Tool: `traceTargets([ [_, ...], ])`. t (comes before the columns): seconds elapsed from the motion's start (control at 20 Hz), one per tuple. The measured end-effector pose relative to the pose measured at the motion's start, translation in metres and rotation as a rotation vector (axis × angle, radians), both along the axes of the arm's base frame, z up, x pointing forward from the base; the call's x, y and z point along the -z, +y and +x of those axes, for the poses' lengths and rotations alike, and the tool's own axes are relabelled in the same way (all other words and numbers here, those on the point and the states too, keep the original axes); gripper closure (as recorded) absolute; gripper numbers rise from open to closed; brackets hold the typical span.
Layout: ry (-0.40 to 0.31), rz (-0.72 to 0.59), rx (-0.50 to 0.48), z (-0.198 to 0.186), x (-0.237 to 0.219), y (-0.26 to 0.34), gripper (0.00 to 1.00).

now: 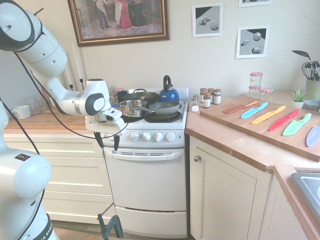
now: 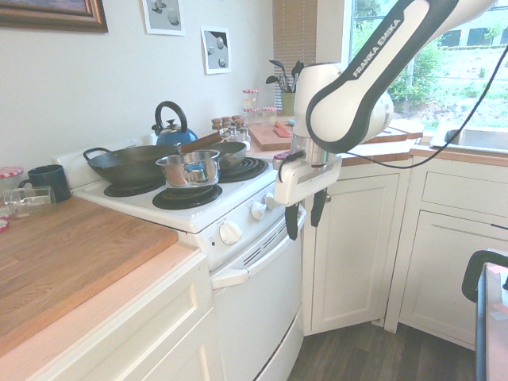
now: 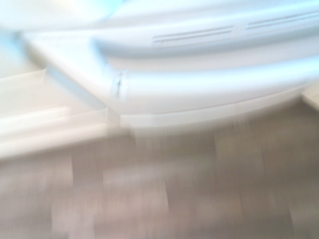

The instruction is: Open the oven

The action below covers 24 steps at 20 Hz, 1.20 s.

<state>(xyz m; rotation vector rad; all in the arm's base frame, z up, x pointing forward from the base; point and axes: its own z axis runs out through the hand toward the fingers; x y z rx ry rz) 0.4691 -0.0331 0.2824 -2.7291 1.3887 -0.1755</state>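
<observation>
My 2 fingers (image 1: 107,142) point down, spread apart and empty, near the oven's handle (image 1: 145,155), left of centre in the first exterior view; the closed oven (image 1: 147,182) fills its lower middle.

"What colour is the arm (image 2: 361,79)?"
"White, with thick black edging along the link and rounded joints."
"Any markings?"
"FRANKA EMIKA, white letters on black."
"And the gripper (image 2: 304,225)?"
"White body, two dark fingers."
"Cable?"
"Thin, black."
</observation>
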Motion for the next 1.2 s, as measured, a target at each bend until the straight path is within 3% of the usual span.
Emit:
traceTargets([
  [0.15, -0.093, -0.008, -0.011, 0.033, 0.025, -0.011, 0.0],
  [0.35, -0.12, -0.03, -0.064, 0.065, 0.043, -0.023, 0.0],
  [0.95, -0.124, -0.074, -0.106, 0.107, 0.107, -0.041, 0.0],
  [1.2, -0.094, -0.093, -0.124, 0.108, 0.129, -0.059, 0.0],
])
